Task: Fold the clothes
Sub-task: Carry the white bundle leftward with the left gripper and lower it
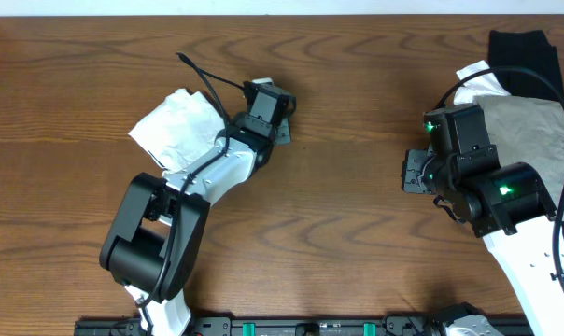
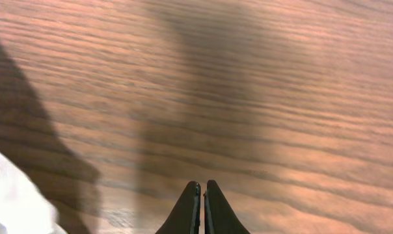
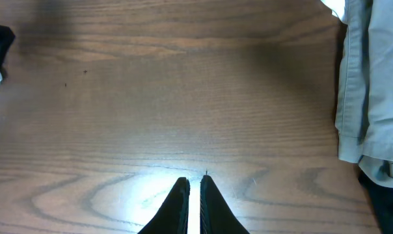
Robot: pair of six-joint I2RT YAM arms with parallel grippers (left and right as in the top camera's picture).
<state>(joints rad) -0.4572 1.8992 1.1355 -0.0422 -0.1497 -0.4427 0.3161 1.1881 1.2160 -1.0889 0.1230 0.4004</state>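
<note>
Left fingers [image 2: 196, 198], right fingers [image 3: 181, 195] pressed together, holding nothing. I'd spread left, pinch shirt [image 1: 175, 126] edge low.

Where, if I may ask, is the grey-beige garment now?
The grey-beige garment lies at the table's right edge overhead, beside the black garment.

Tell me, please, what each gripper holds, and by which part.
Nothing is held: the left gripper and the right gripper are shut, empty, above the table.
</note>
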